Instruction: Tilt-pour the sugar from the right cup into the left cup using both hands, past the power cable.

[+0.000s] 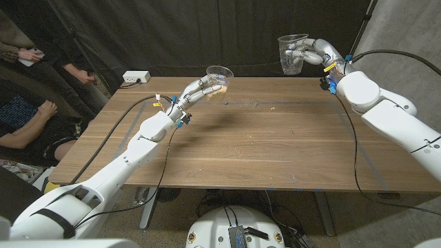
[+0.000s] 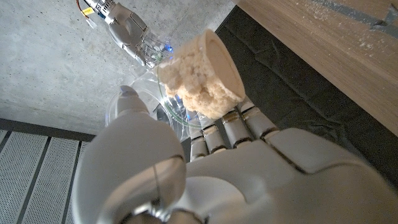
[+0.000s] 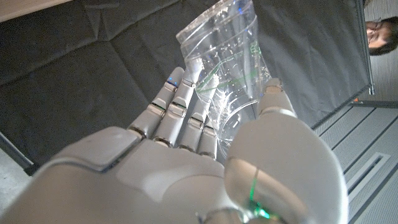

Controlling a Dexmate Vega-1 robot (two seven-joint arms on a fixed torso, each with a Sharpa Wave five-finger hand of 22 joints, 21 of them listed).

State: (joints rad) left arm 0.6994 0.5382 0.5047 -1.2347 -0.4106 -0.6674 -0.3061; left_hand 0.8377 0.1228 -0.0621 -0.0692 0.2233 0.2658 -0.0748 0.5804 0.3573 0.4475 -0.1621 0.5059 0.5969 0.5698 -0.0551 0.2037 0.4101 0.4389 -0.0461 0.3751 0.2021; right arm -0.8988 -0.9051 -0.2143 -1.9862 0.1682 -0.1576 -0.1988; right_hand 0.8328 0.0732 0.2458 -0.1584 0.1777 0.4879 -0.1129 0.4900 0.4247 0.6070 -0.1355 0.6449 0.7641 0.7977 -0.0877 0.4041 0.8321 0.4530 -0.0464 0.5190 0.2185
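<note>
At the far left corner of the tabletop (image 1: 227,148) a white power strip (image 1: 136,77) sits with its power cable (image 1: 124,122) running down toward the near left edge. Past it, the left hand (image 1: 200,90) is raised over the far middle of the tabletop, its fingers wrapped round the left cup (image 1: 219,73), a clear plastic one only partly tilted. In the left wrist view that cup (image 2: 186,87) holds a caked lump of pale sugar (image 2: 202,78) at its bottom, so the sugar looks to be in this cup already, though how much has left the other is hard to judge from these angles.

Further right, above the far right edge, the right hand (image 1: 310,55) holds the right cup (image 1: 292,54) higher up, roughly upright with its mouth on top. In the right wrist view the fingers (image 3: 186,102) and thumb close round the lower part of the cup (image 3: 224,68), which appears empty and a little crumpled.

The two cups are well apart, the right one higher and to the right of the left one, each hand holding its own. Any further pour would call for the right cup to come across leftward and down, with its mouth turned toward the left cup's mouth
</note>
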